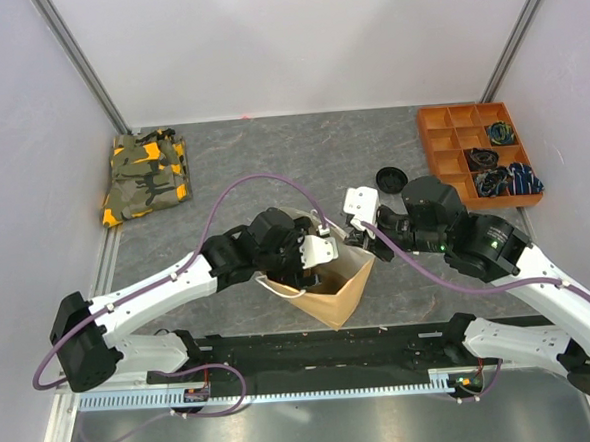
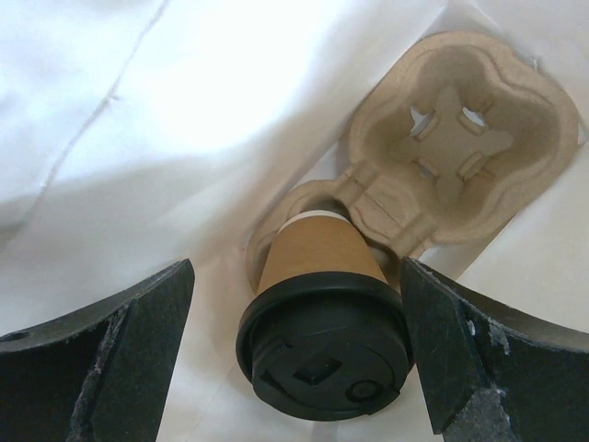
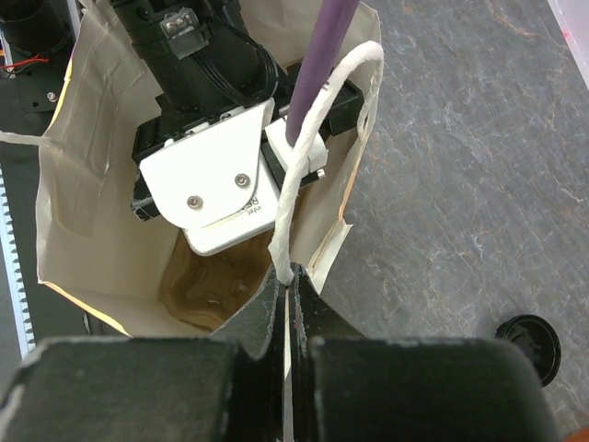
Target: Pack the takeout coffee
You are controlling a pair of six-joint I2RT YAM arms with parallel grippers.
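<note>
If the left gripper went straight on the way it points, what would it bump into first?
Probably the black lid of the takeout coffee. It sits right ahead of the left gripper, between its open fingers, in the pulp carrier inside the bag. Depth is hard to judge.

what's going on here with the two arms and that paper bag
The right gripper is pinched shut on the white handle of the brown paper bag, holding its mouth open. The left gripper is down inside the bag, jaws open on either side of the lidded coffee cup, which sits in one pocket of the pulp carrier at the bottom. The other pocket is empty. A spare black lid lies on the table outside the bag.
</note>
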